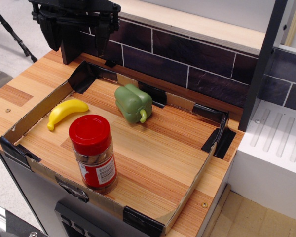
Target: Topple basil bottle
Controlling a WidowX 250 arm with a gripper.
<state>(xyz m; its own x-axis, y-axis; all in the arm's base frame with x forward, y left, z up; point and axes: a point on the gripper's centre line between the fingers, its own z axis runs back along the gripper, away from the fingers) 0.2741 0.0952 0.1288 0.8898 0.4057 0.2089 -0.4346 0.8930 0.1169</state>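
Note:
The basil bottle (94, 154) stands upright near the front edge of a shallow cardboard tray (187, 190). It is a clear jar with a wide red lid, a red-and-white label and brownish contents. My gripper (75, 29) is black and hangs at the top left, above the tray's far left corner, well away from the bottle. Its fingers (52, 32) point down with a gap between them and hold nothing.
A green pepper (133, 103) lies in the tray behind the bottle. A yellow banana (66, 111) lies to the bottle's left rear. A dark tiled wall (187, 61) runs behind. A white drainboard (276, 143) and a black post (261, 64) stand at right.

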